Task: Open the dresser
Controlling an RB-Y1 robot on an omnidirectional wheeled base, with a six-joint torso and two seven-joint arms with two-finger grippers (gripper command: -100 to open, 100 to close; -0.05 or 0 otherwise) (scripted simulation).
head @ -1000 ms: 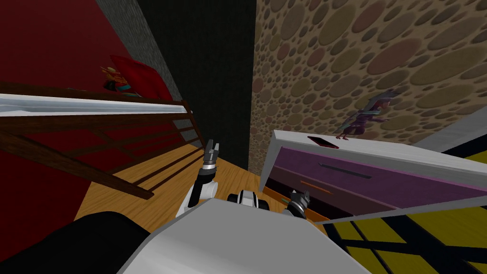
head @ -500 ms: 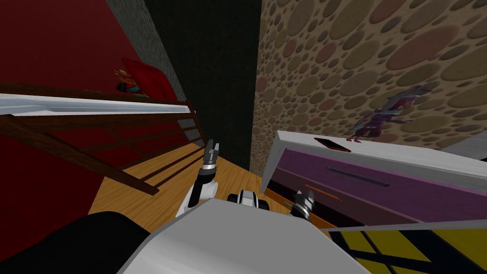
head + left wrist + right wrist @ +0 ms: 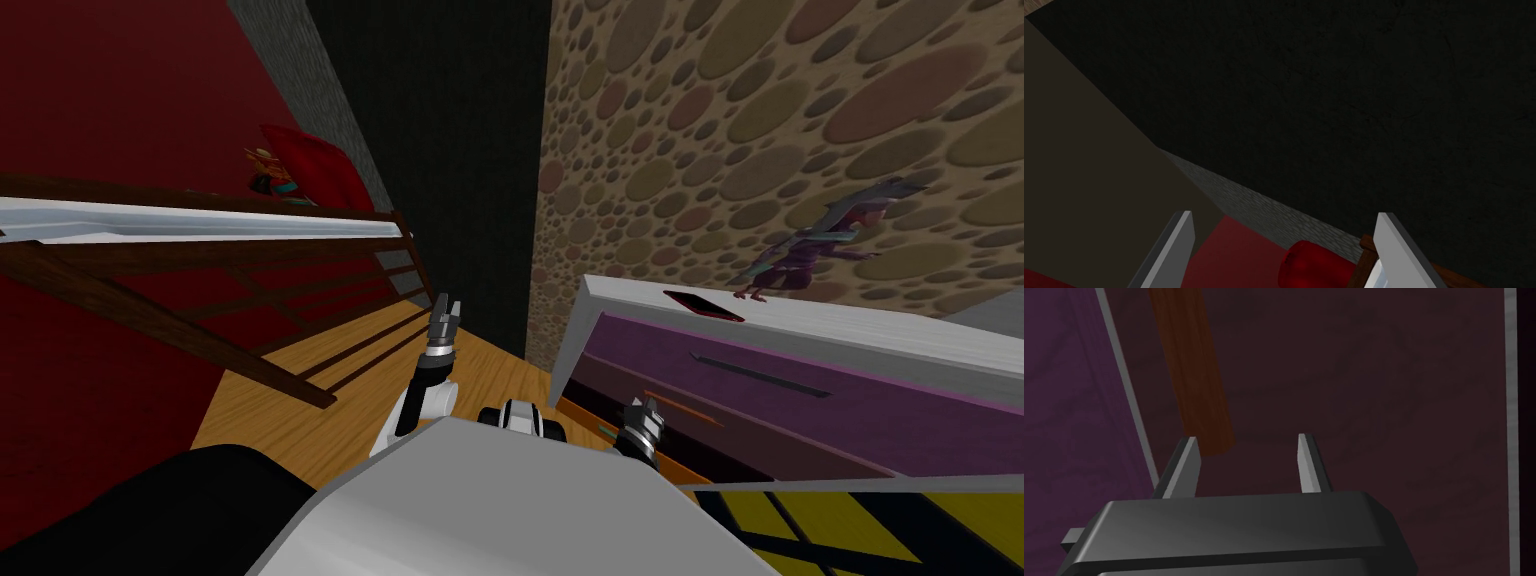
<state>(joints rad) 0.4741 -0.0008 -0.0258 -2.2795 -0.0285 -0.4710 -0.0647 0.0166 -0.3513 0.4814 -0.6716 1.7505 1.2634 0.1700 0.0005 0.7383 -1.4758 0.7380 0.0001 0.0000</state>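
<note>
Two spread claws: right claw [image 3: 1247, 437] beside dresser [image 3: 800, 410] handle [image 3: 1194, 368], left claw [image 3: 1285, 213] forward.

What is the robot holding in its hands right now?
Nothing. The right hand is open, close to the brown handle on the dark drawer, not gripping it. The left hand is open too.

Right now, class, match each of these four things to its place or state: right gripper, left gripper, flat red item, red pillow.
1. right gripper
2. left gripper
3. flat red item
4. red pillow

A. on the bed
B. open, beside the brown handle
C. lying on top of the dresser
D. open, above the wooden floor

Pairs: 1-B, 2-D, 3-C, 4-A.
</note>
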